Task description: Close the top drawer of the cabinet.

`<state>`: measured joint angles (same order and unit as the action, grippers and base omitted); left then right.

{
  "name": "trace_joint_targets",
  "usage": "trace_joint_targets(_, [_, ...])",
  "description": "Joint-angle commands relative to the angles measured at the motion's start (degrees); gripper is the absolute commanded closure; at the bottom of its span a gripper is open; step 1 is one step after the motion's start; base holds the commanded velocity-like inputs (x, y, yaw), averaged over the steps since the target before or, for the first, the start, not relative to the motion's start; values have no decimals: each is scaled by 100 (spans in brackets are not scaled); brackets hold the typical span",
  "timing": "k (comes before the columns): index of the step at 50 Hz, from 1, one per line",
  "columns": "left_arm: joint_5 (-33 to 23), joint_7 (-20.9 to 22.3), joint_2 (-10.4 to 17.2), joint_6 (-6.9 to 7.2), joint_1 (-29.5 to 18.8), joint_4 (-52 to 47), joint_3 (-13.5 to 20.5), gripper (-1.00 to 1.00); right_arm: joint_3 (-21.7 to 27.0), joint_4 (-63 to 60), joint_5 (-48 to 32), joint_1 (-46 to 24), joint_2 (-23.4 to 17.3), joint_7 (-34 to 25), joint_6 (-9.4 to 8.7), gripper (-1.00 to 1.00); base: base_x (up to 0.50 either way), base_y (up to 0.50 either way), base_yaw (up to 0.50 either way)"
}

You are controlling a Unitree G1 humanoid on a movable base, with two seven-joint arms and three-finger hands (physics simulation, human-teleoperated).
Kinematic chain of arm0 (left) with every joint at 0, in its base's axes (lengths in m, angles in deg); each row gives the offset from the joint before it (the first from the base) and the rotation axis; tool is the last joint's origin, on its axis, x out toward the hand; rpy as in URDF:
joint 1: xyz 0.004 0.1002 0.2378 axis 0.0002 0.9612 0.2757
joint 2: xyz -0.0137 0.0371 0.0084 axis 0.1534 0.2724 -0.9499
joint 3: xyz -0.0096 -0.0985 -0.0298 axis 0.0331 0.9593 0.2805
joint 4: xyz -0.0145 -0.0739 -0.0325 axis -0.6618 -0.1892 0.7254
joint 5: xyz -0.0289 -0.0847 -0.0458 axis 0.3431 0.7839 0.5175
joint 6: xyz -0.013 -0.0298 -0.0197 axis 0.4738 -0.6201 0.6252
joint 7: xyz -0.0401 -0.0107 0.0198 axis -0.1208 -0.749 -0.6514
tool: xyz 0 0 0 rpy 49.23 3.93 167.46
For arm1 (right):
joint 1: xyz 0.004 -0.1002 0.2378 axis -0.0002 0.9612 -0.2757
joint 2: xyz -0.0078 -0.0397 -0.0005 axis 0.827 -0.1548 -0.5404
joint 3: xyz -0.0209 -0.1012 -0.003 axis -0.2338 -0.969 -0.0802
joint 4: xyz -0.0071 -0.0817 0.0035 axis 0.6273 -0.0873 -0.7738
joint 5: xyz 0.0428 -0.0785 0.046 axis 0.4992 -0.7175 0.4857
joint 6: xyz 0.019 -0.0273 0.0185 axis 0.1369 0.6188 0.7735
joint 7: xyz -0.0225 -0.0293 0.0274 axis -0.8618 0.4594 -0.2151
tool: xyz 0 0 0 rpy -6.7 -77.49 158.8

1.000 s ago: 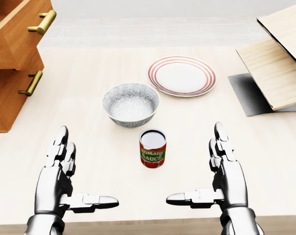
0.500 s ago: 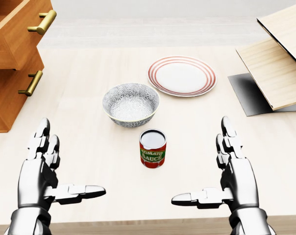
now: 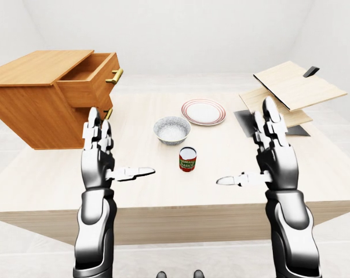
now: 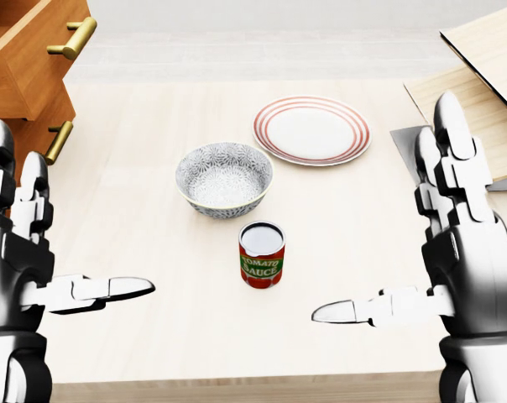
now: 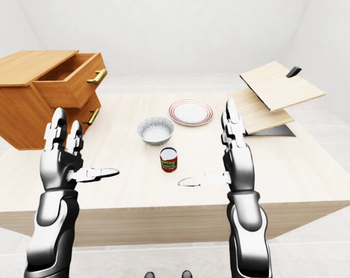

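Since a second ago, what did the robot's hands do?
Both hands rose and spread apart in the head view: the left hand toward the left edge, the right hand toward the right. Both hold nothing, fingers open. The top drawer remains open; bowl, can and plate stayed put.

The can point(image 4: 262, 254) label apparently reads "TOMATO SAUCE".

My table point(image 3: 59, 174) is a pale wood slab. On it: wooden cabinet point(image 3: 30, 104) at the left-eye view's left; patterned bowl point(image 4: 224, 178) near centre; red-rimmed plate point(image 4: 312, 130) just beyond, up and right of the bowl, apart from it; tomato sauce can point(image 4: 262, 254) upright just below the bowl; stacked light boards point(image 3: 294, 92) on a dark sheet point(image 3: 244, 123) at right.
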<state>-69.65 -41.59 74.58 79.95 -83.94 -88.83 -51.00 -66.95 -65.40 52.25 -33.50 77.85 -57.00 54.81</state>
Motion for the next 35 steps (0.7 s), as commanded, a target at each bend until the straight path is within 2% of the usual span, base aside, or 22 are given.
trace_joint_targets(1, [37,-47,48,0,-162,-685,46,-100,263,-702,-186,-128,-59,-196,0,-100,0,0,0])
trace_joint_targets(7, [33,-95,87,0,-330,-671,159,-100,310,-1195,-203,-421,-51,-210,0,-100,0,0,0])
trace_joint_targets(35, [196,-202,153,0,-529,-1623,230,-100,575,-1393,-138,-584,-199,-221,0,-100,0,0,0])
